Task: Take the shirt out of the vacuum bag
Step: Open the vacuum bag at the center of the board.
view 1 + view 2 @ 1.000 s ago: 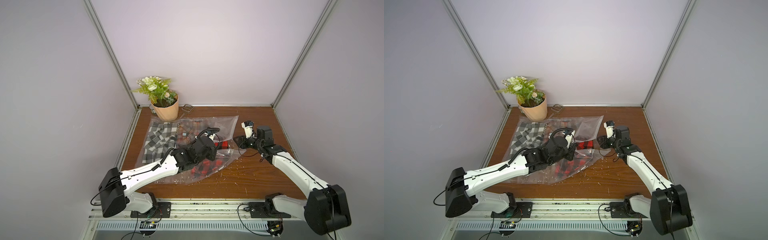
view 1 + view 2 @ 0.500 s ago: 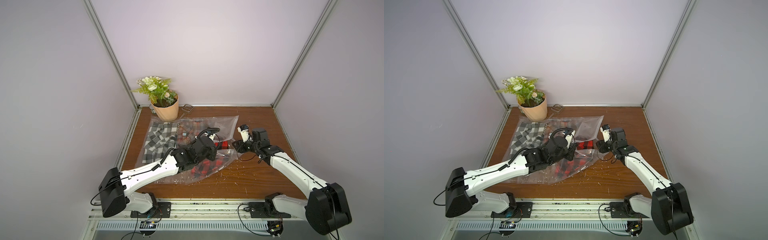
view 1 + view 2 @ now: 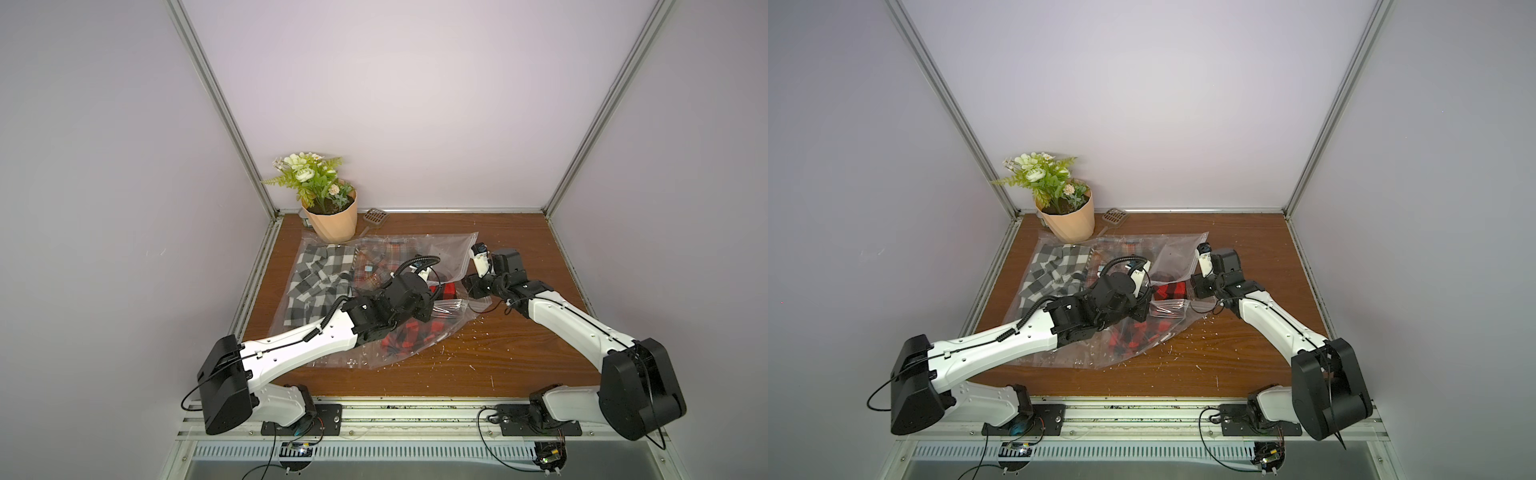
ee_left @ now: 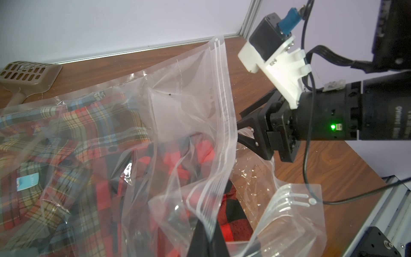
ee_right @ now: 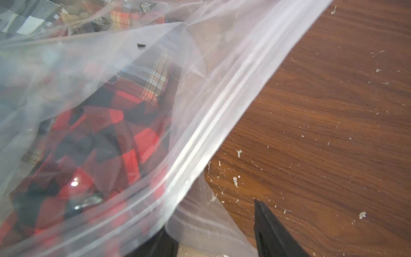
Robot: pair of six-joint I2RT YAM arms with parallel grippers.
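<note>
In both top views the vacuum bag (image 3: 453, 253) lies crumpled on the table (image 3: 519, 353) with the red-and-black shirt (image 3: 415, 337) inside it. The left gripper (image 3: 430, 309) is at its raised edge and the right gripper (image 3: 469, 286) at its mouth. My worry is that nothing pins the bag down, so any tug could drag the whole lot. From the left wrist, the left gripper (image 4: 208, 227) is clamped on the zip strip (image 4: 224, 115) and holds it up, with the shirt (image 4: 233, 213) just below. It is a thin, slick pinch, and I judge it could slip if the arm pulls harder, dropping the mouth onto the right gripper (image 4: 239, 124), whose jaws stand apart at the opening. A tan-and-blue plaid garment (image 4: 93, 124) overlaps the shirt and could snag and come along. From the right wrist, the right gripper (image 5: 210, 215) is spread, with the bag's lower lip (image 5: 200, 224) lying between its jaws, and holds nothing. The shirt (image 5: 100, 138) sits behind clear film — if I close now I'd likely catch plastic, not cloth.
</note>
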